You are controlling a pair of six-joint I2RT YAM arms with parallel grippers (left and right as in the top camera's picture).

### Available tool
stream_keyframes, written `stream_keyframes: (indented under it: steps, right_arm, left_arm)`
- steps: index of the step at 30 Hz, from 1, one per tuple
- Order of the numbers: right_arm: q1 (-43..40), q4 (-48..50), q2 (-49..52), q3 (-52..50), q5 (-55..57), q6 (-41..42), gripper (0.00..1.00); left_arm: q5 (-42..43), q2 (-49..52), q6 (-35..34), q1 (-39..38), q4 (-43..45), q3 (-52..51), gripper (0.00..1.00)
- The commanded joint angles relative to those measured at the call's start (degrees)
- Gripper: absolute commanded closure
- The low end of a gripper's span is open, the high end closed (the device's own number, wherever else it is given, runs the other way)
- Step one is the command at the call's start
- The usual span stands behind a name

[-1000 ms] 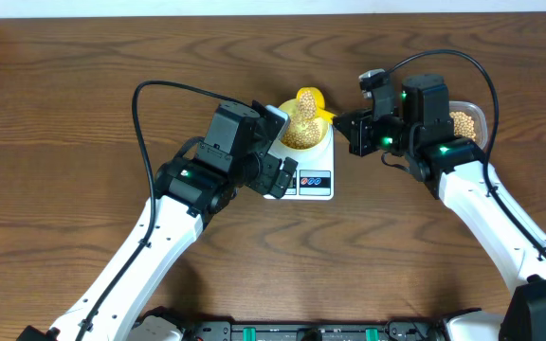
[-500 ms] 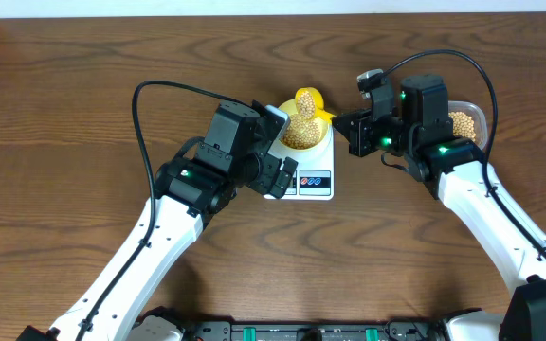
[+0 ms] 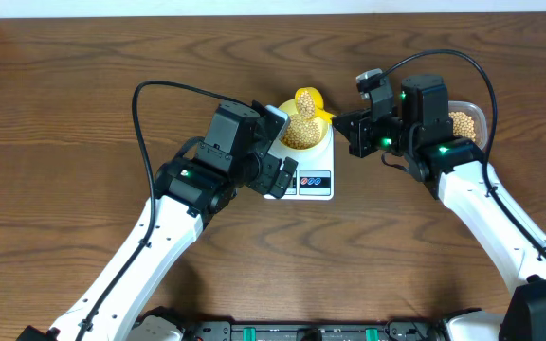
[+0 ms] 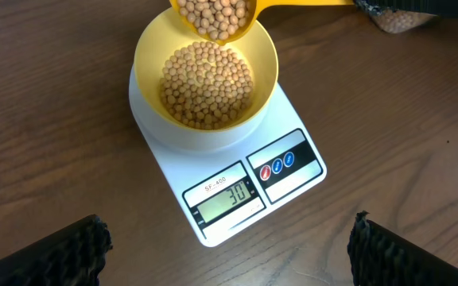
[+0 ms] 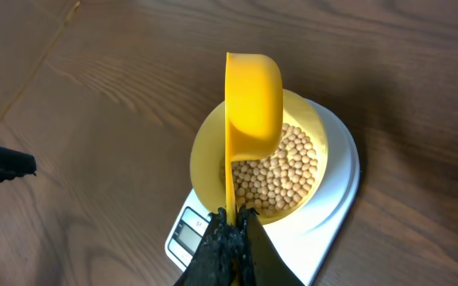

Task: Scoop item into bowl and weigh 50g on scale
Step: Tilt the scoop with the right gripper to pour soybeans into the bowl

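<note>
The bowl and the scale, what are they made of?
The bowl looks like smooth yellow plastic, judging by its even colour and thin moulded rim. The scale is probably white plastic with a slight gloss, given its rounded moulded edges and uniform surface.

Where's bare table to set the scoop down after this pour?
Free: wood in front of the scale, between left arm and right arm; also the far-left stretch outside the left arm. Crowded: around the bowl, with scoop and tub close by.
</note>
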Motion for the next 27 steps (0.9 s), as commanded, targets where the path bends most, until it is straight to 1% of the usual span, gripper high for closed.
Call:
stream_keyframes:
  steps: [1,11,16,23,27]
  right_arm:
    - [-0.11,0.20,0.28,0.55,-0.15,-4.13,0.99]
    - [-0.13,0.20,0.28,0.55,-0.15,-4.33,0.99]
    - [-0.11,0.17,0.28,0.55,-0.15,-7.34,0.99]
    - [-0.11,0.17,0.28,0.55,-0.13,-7.67,0.99]
    - [-0.11,-0.02,0.28,0.55,-0.11,-9.68,0.99]
  left_arm:
    - [-0.72,-0.11,0.59,0.24,0.09,0.20,0.02]
    - [-0.72,-0.11,0.57,0.24,0.07,0.20,0.02]
    - [-0.72,-0.11,0.59,0.24,0.07,0.20,0.02]
    - [-0.72,-0.11,0.57,0.24,0.09,0.20,0.02]
    - [-0.72,-0.11,0.59,0.24,0.07,0.20,0.02]
